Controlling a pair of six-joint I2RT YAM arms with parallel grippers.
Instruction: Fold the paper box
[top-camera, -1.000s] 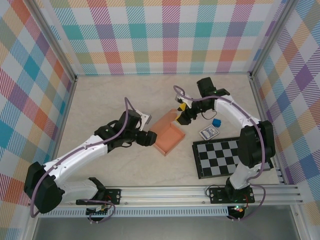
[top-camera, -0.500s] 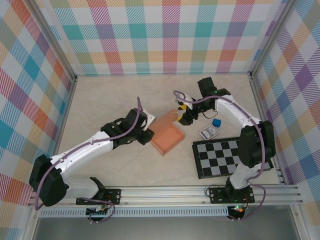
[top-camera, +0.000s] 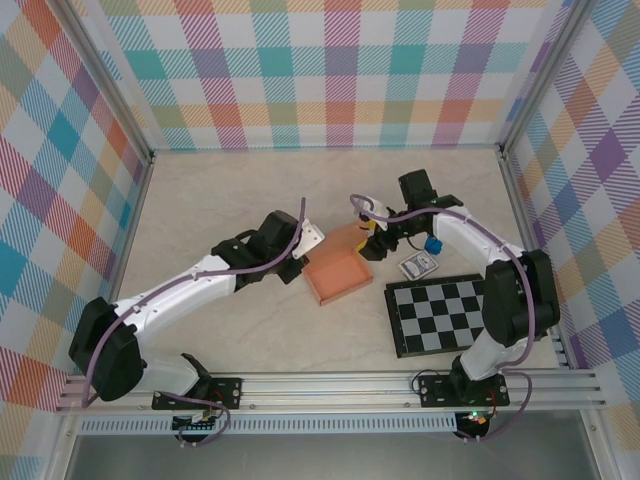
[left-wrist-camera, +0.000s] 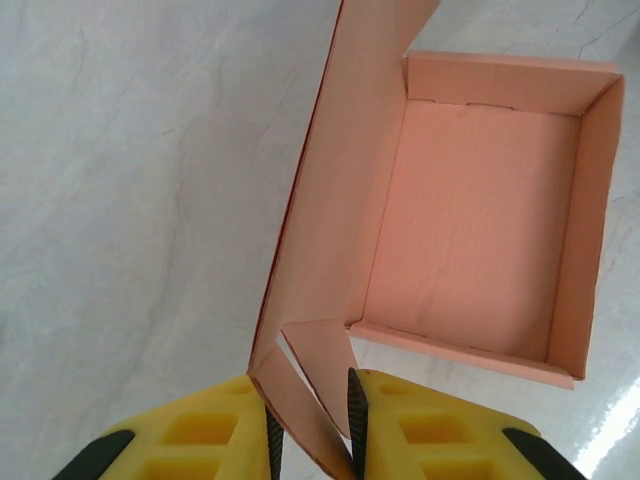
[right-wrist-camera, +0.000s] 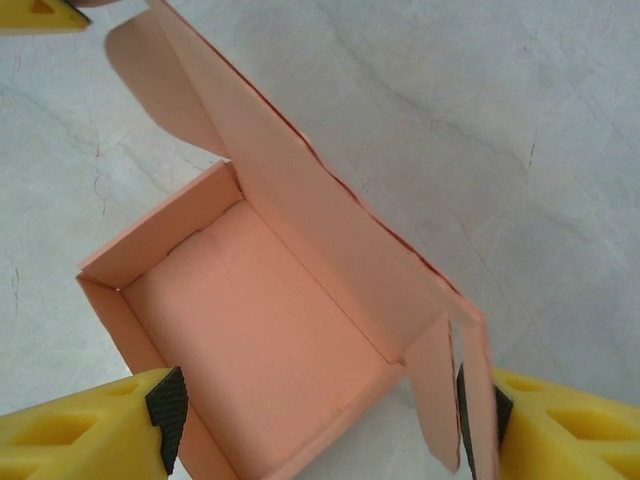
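The pale table (top-camera: 220, 190) carries the paper box (top-camera: 340, 275) (lid raised) and a checkered board (top-camera: 450, 315).

Bright, even light here, with soft, faint shadows under both arms on the pale marbled tabletop (top-camera: 220, 200). White glare flares on it just right of the left gripper (left-wrist-camera: 310, 425). The salmon-orange card box (left-wrist-camera: 470, 220) reads crisp beyond the fingertips, with one inner wall shaded darker.
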